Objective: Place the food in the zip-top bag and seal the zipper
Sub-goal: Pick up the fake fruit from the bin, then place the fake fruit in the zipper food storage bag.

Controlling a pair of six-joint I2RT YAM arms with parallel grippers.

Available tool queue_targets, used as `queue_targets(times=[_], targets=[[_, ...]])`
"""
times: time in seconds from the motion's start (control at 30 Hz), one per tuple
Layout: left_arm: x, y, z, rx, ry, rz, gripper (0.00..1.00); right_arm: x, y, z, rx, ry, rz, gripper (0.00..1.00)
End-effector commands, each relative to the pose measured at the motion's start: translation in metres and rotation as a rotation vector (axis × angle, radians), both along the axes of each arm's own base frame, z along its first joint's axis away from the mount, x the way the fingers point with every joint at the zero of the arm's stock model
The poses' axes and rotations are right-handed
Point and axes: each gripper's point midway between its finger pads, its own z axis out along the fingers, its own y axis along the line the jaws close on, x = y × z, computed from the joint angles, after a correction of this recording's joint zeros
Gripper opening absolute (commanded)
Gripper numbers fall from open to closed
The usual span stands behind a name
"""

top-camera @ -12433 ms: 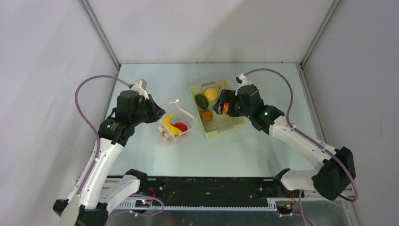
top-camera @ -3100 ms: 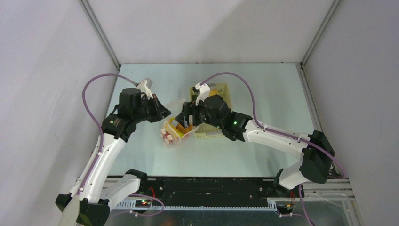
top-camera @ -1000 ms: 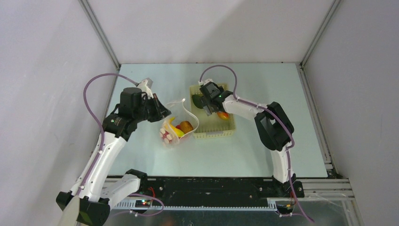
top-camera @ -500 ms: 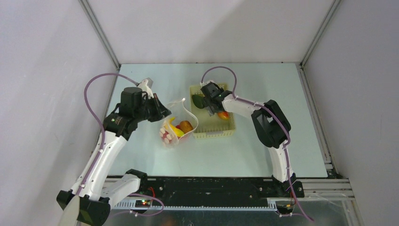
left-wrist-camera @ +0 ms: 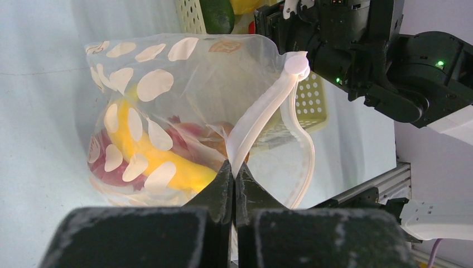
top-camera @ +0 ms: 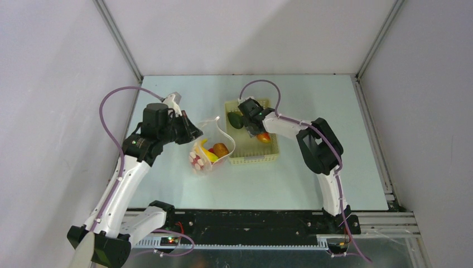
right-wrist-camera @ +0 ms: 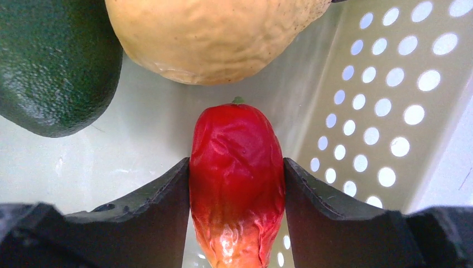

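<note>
Left fingers [left-wrist-camera: 227,187] are clamped tight on the white zipper [left-wrist-camera: 262,111], pinching the strip right at their tips and holding one side of the mouth up, so the dotted bag [left-wrist-camera: 167,84] gapes open on the bench [top-camera: 290,184], just beside the left wall of the pale basket [top-camera: 252,158]. Inside the bag there's a banana [left-wrist-camera: 139,159] lying along the bottom with red pieces [left-wrist-camera: 187,137] tucked against it, and from above an orange piece [top-camera: 221,149] shows next to them. Over to the other arm, reaching down into the far half of the basket: the right fingers [right-wrist-camera: 179,192] have a red fruit [right-wrist-camera: 237,178] squeezed between them, one pad pressed against each flank, the fruit lying on the basket floor close to the perforated side wall. Just beyond its green tip sits a bumpy yellow fruit [right-wrist-camera: 212,33], and to the left of that a dark green piece [right-wrist-camera: 50,67], both in the basket and untouched by the fingers
</note>
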Motion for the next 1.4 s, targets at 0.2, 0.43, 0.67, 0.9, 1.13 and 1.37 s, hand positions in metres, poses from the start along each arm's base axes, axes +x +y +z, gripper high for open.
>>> queue_targets(times=[0.2, 0.43, 0.67, 0.9, 1.13, 1.37], targets=[[0.006, 0.000, 0.017, -0.013, -0.060, -0.004, 0.00, -0.002, 0.015, 0.062, 0.169, -0.073, -0.023, 0.41], [0.006, 0.000, 0.017, -0.013, -0.060, -0.003, 0.00, -0.031, 0.024, 0.119, 0.328, -0.133, 0.011, 0.39], [0.005, -0.001, 0.018, -0.020, -0.064, -0.011, 0.00, -0.079, 0.054, 0.193, 0.491, -0.233, 0.136, 0.38], [0.003, -0.002, 0.022, -0.031, -0.082, -0.018, 0.00, -0.134, 0.096, 0.259, 0.704, -0.286, 0.338, 0.38], [0.001, -0.003, 0.025, -0.038, -0.090, -0.024, 0.00, -0.168, 0.135, 0.277, 0.876, -0.204, 0.473, 0.37], [0.001, -0.003, 0.025, -0.040, -0.092, -0.028, 0.00, -0.175, 0.163, 0.263, 0.924, -0.146, 0.492, 0.38]])
